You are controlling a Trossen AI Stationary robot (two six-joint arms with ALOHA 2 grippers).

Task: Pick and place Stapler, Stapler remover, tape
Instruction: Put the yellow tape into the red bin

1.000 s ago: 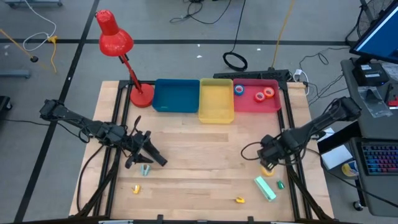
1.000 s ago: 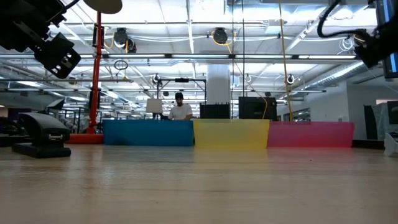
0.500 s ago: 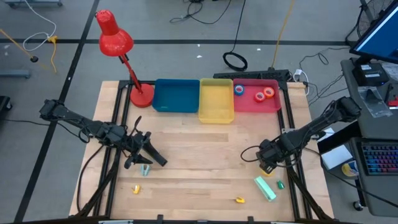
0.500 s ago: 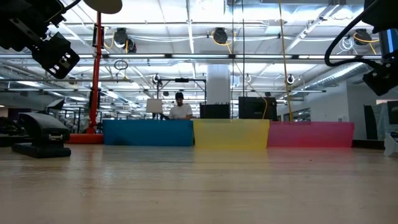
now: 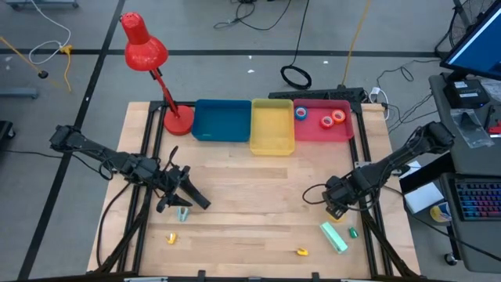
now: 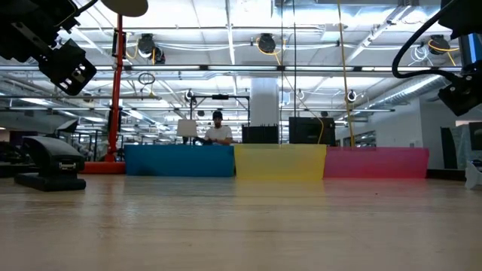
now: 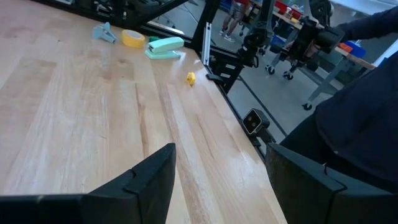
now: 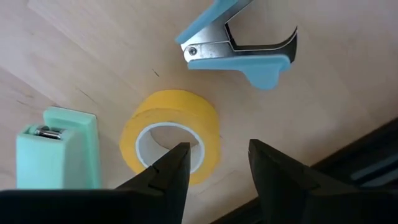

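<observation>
Bare wooden table (image 5: 258,196) lies open mid-table; three plastic bins (image 5: 272,125) wall the far edge, a red desk lamp (image 5: 149,59) beside them.

- In the high view, the right gripper (image 5: 338,208) partly hides the yellow tape (image 8: 171,135).
- The mint stapler (image 8: 57,147) beside this tape is cut off by the right wrist view's edge.

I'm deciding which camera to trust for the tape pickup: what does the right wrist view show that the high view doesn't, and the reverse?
Right wrist only: the blue remover, just past the right fingers. High only: red bin with three tape rolls, blue and yellow bins, lamp, left arm. Both: yellow tape, mint stapler and the table.
</observation>
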